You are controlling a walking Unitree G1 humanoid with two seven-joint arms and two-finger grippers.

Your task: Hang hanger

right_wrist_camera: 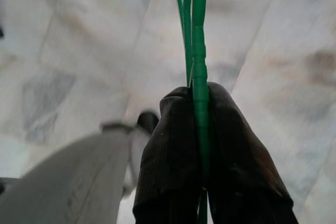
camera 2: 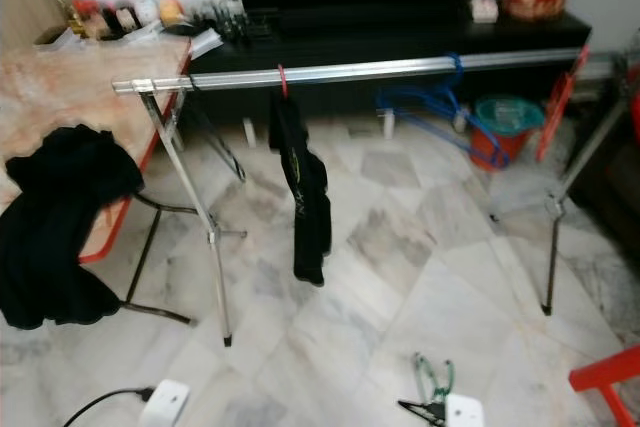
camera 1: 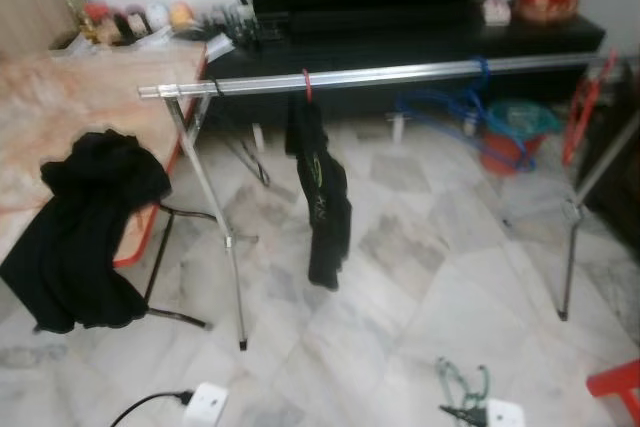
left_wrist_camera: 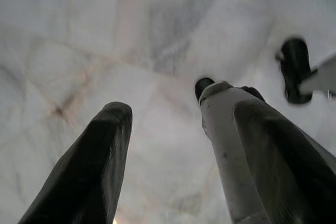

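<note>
A thin green hanger [right_wrist_camera: 195, 24] is pinched between the fingers of my right gripper [right_wrist_camera: 198, 95], which is shut on it. That gripper [camera 1: 458, 410] is at the bottom right, well above the marble floor, with the green hanger [camera 1: 462, 383] pointing forward. Ahead stands a silver drying rack whose rail [camera 1: 400, 74] runs left to right. A black garment [camera 1: 320, 187] hangs from it on a red hanger [camera 1: 306, 84]. Blue hangers [camera 1: 478, 75] hang further right. My left gripper [left_wrist_camera: 181, 114] is open over the floor, holding nothing.
A black cloth [camera 1: 85, 232] is draped over the edge of a marble-topped table [camera 1: 70, 97] on the left. Behind the rack are a black TV cabinet [camera 1: 420, 42] and a bucket [camera 1: 515, 132]. A red stool corner [camera 1: 618, 385] sits at the bottom right.
</note>
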